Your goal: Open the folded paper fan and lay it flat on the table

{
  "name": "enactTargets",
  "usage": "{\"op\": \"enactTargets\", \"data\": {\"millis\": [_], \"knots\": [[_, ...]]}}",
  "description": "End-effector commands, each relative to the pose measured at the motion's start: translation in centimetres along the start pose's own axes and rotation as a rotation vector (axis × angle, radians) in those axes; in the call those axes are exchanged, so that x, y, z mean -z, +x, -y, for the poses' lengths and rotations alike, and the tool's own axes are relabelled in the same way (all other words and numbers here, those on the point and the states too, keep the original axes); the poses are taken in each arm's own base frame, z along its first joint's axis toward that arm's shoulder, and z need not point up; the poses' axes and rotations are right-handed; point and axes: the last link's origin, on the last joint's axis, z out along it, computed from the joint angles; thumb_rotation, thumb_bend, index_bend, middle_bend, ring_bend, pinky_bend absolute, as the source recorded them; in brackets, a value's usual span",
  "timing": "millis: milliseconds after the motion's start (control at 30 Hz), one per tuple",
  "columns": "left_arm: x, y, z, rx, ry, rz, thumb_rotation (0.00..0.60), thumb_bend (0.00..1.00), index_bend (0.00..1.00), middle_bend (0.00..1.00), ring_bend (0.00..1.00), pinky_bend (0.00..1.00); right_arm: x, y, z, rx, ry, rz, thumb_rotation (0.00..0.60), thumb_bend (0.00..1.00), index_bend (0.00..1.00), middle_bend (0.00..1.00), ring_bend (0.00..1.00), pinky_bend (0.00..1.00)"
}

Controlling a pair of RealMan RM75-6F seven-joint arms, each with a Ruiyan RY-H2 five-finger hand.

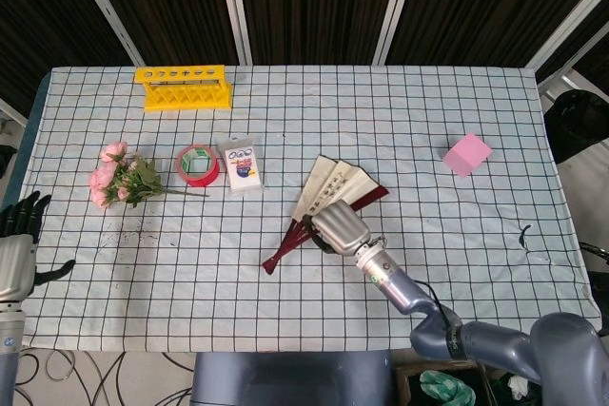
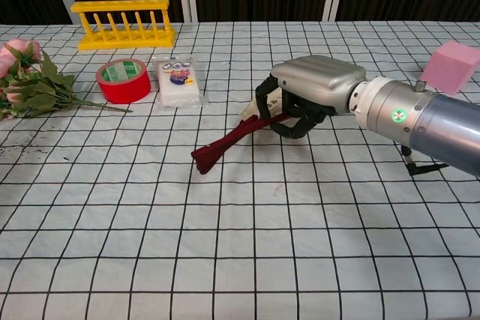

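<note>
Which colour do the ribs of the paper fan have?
The ribs of the paper fan are dark red, best seen in the chest view.

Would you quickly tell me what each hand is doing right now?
Left hand: open, holding nothing.
Right hand: gripping the fan.

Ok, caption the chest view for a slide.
Right hand grips the partly opened paper fan above the checked tablecloth.
</note>
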Motion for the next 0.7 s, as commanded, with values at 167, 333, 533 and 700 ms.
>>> {"op": "enactTargets", "data": {"millis": [167,333,533,700], "knots": [[0.0,0.0,-0.1,0.005,0.003,0.004,0.6,0.03,0.0,0.0,0.0,0.0,-1.4,2.8,1.7,-0.151,-0.02,-0.057,0.6,0.63,0.88,1.0,1.0,0.93],[0.1,0.0,-0.3,0.01,-0.001,0.009,0.6,0.03,0.0,0.0,0.0,0.0,-2.3,4.5,2.3,-0.253,-0.065,-0.084,0.6,0.63,0.89,1.0,1.0,0.93],[0.0,0.5,-0.8,0.006,-0.022,0.002,0.6,0.03,0.0,0.0,0.0,0.0,-3.1,6.3,2.7,-0.358,-0.127,-0.119,0.6,0.64,0.89,1.0,1.0,0.93],[-0.3,0.9,-1.5,0.0,-0.051,0.002,0.6,0.03,0.0,0.0,0.0,0.0,-3.7,7.7,2.8,-0.465,-0.202,-0.15,0.6,0.64,0.89,1.0,1.0,0.93]]}}
